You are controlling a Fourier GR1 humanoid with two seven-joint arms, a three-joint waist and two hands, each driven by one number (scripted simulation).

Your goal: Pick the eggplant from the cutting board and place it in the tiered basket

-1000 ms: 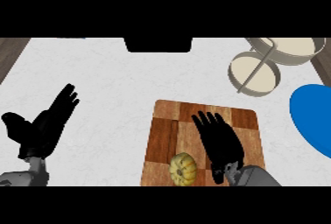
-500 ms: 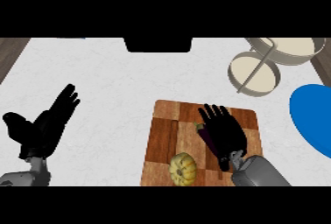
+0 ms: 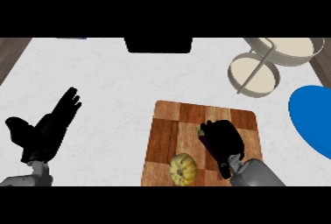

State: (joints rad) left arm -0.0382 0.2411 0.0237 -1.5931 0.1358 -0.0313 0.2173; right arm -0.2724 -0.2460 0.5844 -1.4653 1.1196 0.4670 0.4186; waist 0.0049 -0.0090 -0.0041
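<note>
On the wooden cutting board [image 3: 177,127] my right hand [image 3: 223,139] lies over the dark purple eggplant [image 3: 202,136], its fingers curled down round it. Only a sliver of the eggplant and its greenish stem shows at the hand's left edge. The tiered basket [image 3: 257,72], with two cream round trays on a grey frame, stands at the back right. My left hand [image 3: 47,130] rests open at the left, fingers up.
A small yellow squash [image 3: 182,169] lies on the board's near part, just left of my right wrist. A blue plate [image 3: 313,118] sits at the right edge. A black object [image 3: 158,44] is at the counter's back edge.
My right hand's fingers, straight over the board before, have curled down round the eggplant. The left hand has not moved.
</note>
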